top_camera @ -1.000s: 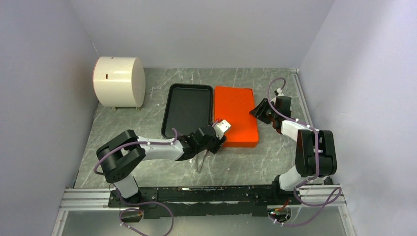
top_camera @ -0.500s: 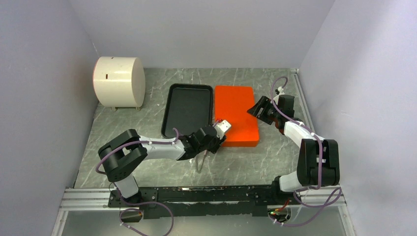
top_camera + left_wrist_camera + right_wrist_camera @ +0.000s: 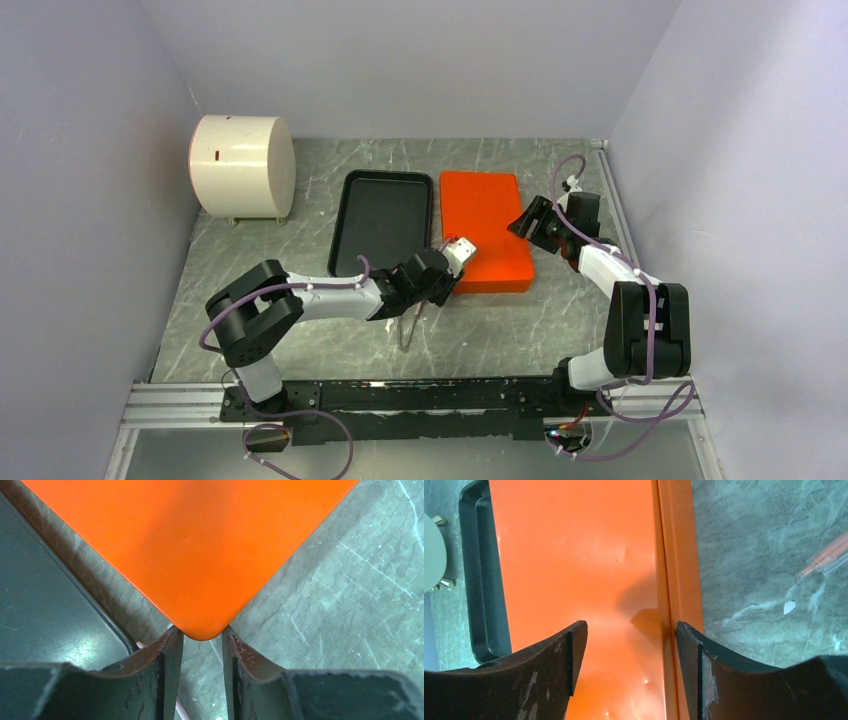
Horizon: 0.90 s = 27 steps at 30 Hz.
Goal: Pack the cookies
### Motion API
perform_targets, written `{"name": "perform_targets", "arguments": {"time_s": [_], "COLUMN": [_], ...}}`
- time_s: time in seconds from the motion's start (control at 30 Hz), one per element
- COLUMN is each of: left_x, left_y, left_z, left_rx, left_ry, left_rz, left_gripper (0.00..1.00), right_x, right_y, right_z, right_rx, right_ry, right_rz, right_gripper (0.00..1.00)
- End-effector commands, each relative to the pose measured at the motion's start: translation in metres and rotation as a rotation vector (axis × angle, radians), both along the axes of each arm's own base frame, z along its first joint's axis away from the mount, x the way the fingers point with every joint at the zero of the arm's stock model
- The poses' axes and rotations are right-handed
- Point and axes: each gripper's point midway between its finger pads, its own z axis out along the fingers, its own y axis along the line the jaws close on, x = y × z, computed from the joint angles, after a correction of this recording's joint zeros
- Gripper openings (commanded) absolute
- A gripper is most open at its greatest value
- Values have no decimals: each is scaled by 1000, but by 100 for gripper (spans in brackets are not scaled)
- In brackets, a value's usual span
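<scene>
No cookies show in any view. A closed orange box lies on the table right of an empty black tray. My left gripper is at the box's near left corner. In the left wrist view the jaws of that gripper stand a little apart, with the rounded corner of the box wedged at their tips. My right gripper is open at the box's right side. In the right wrist view that gripper straddles the right rim of the box, one finger over the lid and one outside.
A white drum-shaped container stands at the back left. The black tray also shows in the left wrist view and the right wrist view. A pair of tongs lies on the marble table near my left arm. Walls close in on three sides.
The orange box has slid a little away from me and to the right, with my left gripper following at its corner. My right gripper has moved slightly back along the right edge.
</scene>
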Motion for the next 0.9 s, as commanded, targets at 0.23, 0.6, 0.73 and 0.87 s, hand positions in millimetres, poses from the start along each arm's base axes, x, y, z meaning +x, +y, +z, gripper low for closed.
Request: {"name": "perform_targets", "arguments": {"time_s": [0.23, 0.6, 0.73, 0.87], "left_x": [22, 19, 18, 20], "left_y": [-21, -18, -20, -19], "left_z": [36, 17, 16, 7], "left_rx": [-124, -105, -117, -102], "left_ry": [-48, -7, 3, 17], "left_rz": [75, 88, 92, 115], "left_gripper": [45, 52, 52, 51], "right_x": [2, -14, -28, -24], "right_y": [3, -21, -26, -23], "right_z": [5, 32, 31, 30], "right_rx": [14, -105, -128, -114], "right_ry": [-15, -6, 2, -15], "right_rz": [16, -74, -99, -88], "right_gripper": [71, 72, 72, 71]}}
